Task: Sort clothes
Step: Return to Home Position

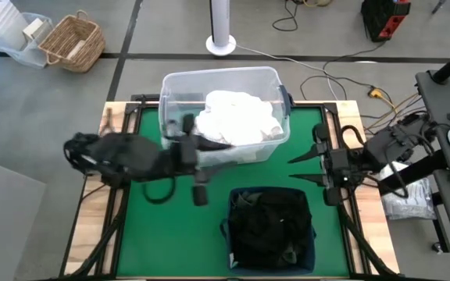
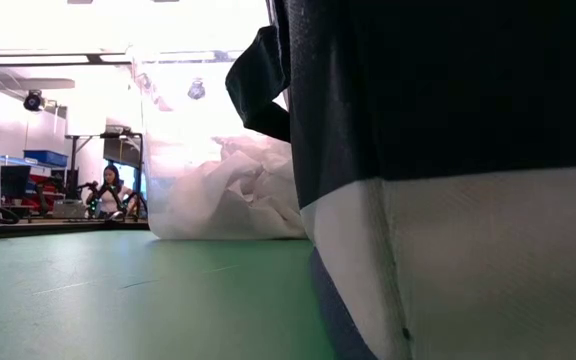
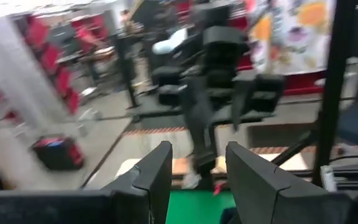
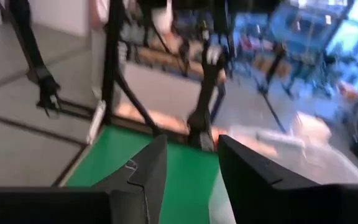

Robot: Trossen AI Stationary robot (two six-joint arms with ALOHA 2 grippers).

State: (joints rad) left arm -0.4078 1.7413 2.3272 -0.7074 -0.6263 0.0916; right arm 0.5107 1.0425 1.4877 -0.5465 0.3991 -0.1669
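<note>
While both arms hang over the green desk, I read the left gripper as open. In its wrist view the two dark fingers stand apart with nothing between them, and only the room and the other arm show beyond. It touches nothing. Just past its tips sits the clear tub, and the white clothes lie heaped inside, mostly on the side of the tub farther from this gripper.

Facing it from across the desk, the right gripper is partly open and empty, with both fingers pointing toward the left arm and clear of everything. Ahead of it to one side is the tub with the white heap. Ahead to the other side stands the blue bin, well apart from its fingertips. The dark clothes fill that bin up to its rim. From desk height I see dark fabric draped at the bin's top, with the tub of white clothes behind it.
</note>
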